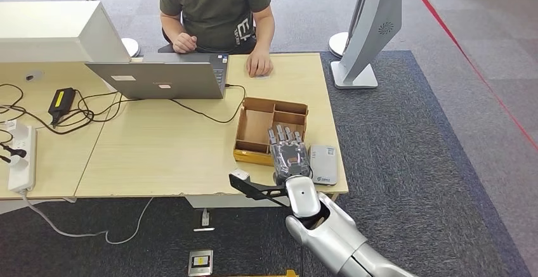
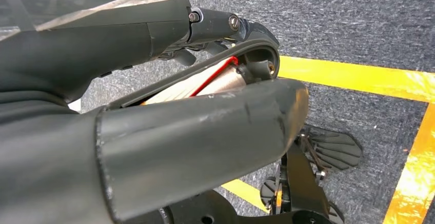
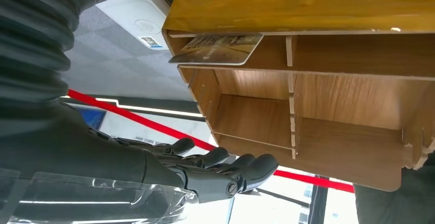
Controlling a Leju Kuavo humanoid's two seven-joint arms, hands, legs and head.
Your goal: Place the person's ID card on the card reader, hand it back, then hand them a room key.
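Now a card [image 3: 218,48] lies in the near compartment of the wooden box [image 1: 271,129], the white reader [image 1: 323,163] just beside it; right hand [image 1: 289,153] hovers flat and empty, fingers spread, over the box's near edge; left hand [image 2: 154,106]: cannot tell

Matt wooden tray [image 1: 249,154]; smooth white plastic card reader [image 1: 323,164]; glossy card [image 3: 218,48]; rough grey carpet [image 1: 431,163].

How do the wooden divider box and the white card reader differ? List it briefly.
The wooden divider box is brown and open-topped, split into compartments; the white card reader is a flat closed slab. The box is larger. The box holds a card in one compartment; the reader's visible top is bare. Both sit at the table's right end.
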